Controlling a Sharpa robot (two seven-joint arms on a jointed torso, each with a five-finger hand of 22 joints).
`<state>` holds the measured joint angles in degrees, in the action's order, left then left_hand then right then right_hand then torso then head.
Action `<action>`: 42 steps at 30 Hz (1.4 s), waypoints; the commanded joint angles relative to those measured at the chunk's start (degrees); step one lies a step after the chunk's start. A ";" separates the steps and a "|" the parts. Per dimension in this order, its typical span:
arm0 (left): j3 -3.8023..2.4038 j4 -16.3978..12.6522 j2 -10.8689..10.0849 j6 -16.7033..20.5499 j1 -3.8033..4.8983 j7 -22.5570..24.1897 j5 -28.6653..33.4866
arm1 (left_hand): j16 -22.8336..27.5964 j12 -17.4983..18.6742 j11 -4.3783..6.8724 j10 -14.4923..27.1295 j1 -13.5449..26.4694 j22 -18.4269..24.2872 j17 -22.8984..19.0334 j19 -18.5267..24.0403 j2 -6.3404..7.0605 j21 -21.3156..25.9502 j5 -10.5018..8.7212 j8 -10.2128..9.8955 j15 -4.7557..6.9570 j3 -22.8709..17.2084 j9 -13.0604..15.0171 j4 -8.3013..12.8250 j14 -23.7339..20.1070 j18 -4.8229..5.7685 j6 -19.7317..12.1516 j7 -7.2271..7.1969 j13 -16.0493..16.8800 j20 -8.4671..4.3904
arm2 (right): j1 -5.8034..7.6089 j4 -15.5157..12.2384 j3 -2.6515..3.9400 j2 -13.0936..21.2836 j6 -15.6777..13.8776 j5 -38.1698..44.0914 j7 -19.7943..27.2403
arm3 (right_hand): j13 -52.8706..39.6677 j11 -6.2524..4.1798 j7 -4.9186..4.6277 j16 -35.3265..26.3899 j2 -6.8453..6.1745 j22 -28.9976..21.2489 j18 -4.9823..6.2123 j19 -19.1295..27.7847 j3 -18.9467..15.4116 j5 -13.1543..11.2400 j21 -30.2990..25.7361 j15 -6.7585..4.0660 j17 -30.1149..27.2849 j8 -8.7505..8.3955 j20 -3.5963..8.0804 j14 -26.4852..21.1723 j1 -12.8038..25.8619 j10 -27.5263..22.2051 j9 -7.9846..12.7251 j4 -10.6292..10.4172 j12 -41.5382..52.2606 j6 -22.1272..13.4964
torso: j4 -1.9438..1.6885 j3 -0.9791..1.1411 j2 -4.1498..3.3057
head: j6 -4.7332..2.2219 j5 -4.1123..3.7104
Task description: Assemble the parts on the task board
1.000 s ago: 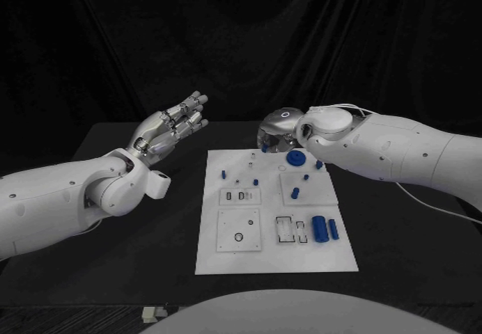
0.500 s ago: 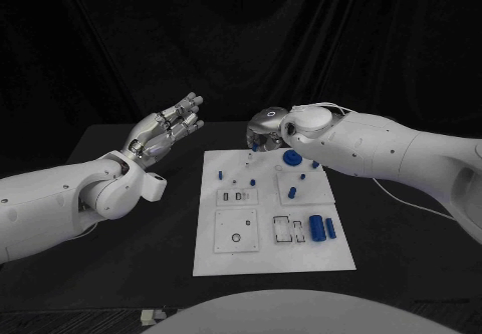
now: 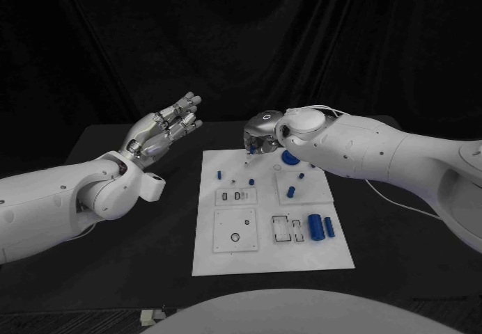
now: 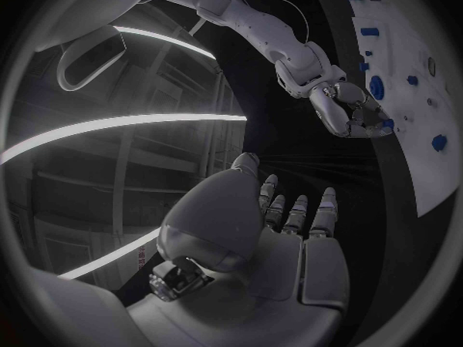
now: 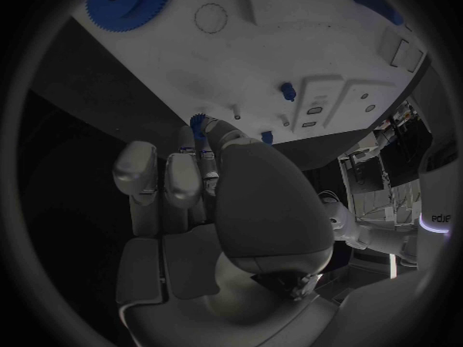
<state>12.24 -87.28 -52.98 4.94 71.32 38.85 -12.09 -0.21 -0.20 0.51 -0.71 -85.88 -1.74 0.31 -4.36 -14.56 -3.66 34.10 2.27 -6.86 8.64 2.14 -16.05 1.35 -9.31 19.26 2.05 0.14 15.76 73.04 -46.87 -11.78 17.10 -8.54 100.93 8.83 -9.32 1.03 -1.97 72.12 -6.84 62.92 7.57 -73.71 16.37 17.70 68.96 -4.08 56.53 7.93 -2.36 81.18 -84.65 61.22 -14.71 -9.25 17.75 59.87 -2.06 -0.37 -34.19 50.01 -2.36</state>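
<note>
Step in hand: placing small blue part (image 5: 199,122), pinched in right robot hand (image 3: 263,136), over far edge of task board (image 3: 251,261). Left robot hand (image 3: 161,130) idle, fingers spread, holding nothing, beside board above worktop. Next: align part with seat, lower.

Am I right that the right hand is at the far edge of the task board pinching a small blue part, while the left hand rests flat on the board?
Not quite. The left hand is raised off to the side of the task board, open and holding nothing, as the head view shows. The right hand is indeed at the far edge, with a small blue part at its fingertips.
</note>
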 commanded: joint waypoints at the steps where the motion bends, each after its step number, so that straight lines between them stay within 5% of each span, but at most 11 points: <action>1: -0.06 -0.20 -0.04 0.20 -0.05 3.37 0.06 | -0.18 0.02 -0.39 0.12 -0.59 0.01 0.07 0.11 -0.07 0.23 0.31 0.10 -0.33 -0.30 0.09 -0.06 -0.11 -0.99 0.30 -0.04 0.04 -0.04 | -0.34 0.34 0.03 -0.25 0.29 0.43 -0.03 | -0.01 0.32 0.10 -0.05 0.28 0.14 -1.15 -0.37 0.25 0.03 0.32 0.35 -0.11 -0.21 -0.21 -0.15 0.42 0.04 -0.18 0.13 -0.44 -0.48 | 0.00 -0.01 -0.01 | -0.01 0.15; 25: -0.06 -0.18 -0.15 -0.04 -0.06 3.18 0.06 | -0.21 0.00 -0.66 0.04 -0.82 -0.09 0.09 -0.19 -0.01 -0.01 0.43 0.14 -0.58 -0.61 0.12 0.01 -0.03 -1.03 0.59 0.23 0.06 0.15 | -1.00 0.69 0.04 -1.31 -2.77 0.43 -0.41 | -0.19 0.37 0.04 -0.37 0.71 1.86 -1.51 -0.79 0.58 0.02 1.37 0.51 -0.64 -0.67 -0.38 -0.59 0.50 0.45 -0.62 0.30 -0.55 -1.19 | -0.01 -0.02 0.00 | -0.01 0.93; 42: -0.06 -0.05 -0.04 0.26 -0.06 3.45 0.06 | -0.11 0.07 -0.82 0.26 -1.03 -0.05 0.01 -0.15 0.10 0.02 0.59 0.14 -0.21 -0.97 0.12 0.04 -0.30 -1.05 0.75 0.48 0.00 0.20 | -1.28 1.46 0.04 -1.78 -1.85 0.43 -0.93 | -0.22 0.67 0.25 -2.82 0.82 0.86 -1.19 0.77 0.98 0.65 -0.03 0.76 -4.18 -0.83 -0.62 -2.27 0.55 -0.66 -1.57 0.94 -1.55 -1.19 | 0.01 -0.06 -0.01 | -0.01 1.01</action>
<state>12.24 -87.21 -53.11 5.03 71.32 38.85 -12.10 -0.21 -0.20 -0.10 -0.49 -86.32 -1.74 0.31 -4.36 -14.57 -3.66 34.33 2.27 -7.06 8.02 2.20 -16.04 1.15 -9.31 19.78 2.57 0.14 15.76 71.93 -45.53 -11.77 15.38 -10.26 100.94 8.76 -9.52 1.77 -1.76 69.47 -6.31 63.76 6.68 -73.35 17.16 18.11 69.30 -3.41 52.41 7.36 -3.12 79.38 -84.11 60.89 -16.20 -8.45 16.54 58.83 -2.05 -0.41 -34.19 50.00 -1.40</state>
